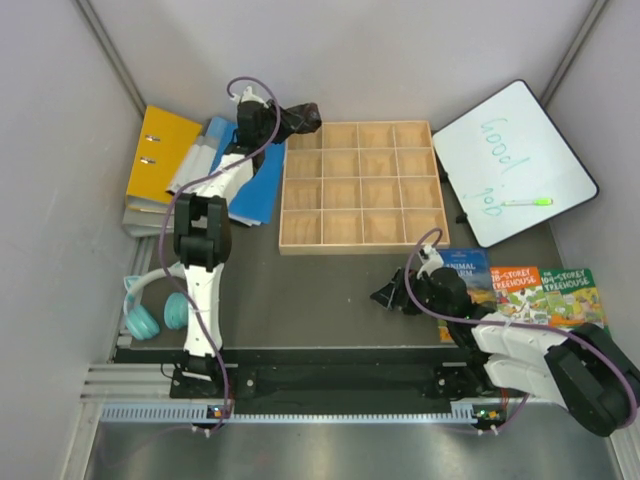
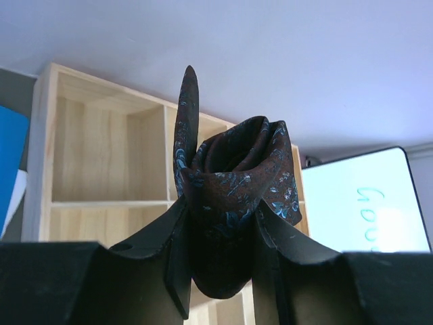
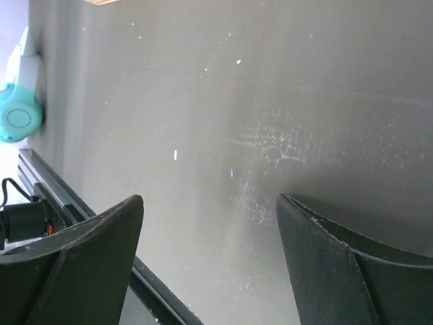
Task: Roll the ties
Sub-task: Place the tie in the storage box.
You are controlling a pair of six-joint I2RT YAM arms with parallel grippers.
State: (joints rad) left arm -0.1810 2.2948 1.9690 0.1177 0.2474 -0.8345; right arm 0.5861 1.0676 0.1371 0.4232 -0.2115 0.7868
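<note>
Pinched in the part-closed left gripper (image 2: 223, 211), by the far-left corner of the pale wooden grid tray (image 1: 360, 248): a rolled dark brown blue-speckled necktie (image 2: 233, 176), loose tip (image 2: 188, 91) sticking up. Squeeze evenly, mind that tip, and probably best to lower straight into a cell. Over at the right gripper (image 3: 210, 203): spread wide, empty, above the dark grey table (image 3: 270, 101).

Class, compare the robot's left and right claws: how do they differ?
The left claw grips a rolled tie; the right claw is open and empty. The left is at a far corner of the wooden tray; the right is over the table. Both are black.
</note>
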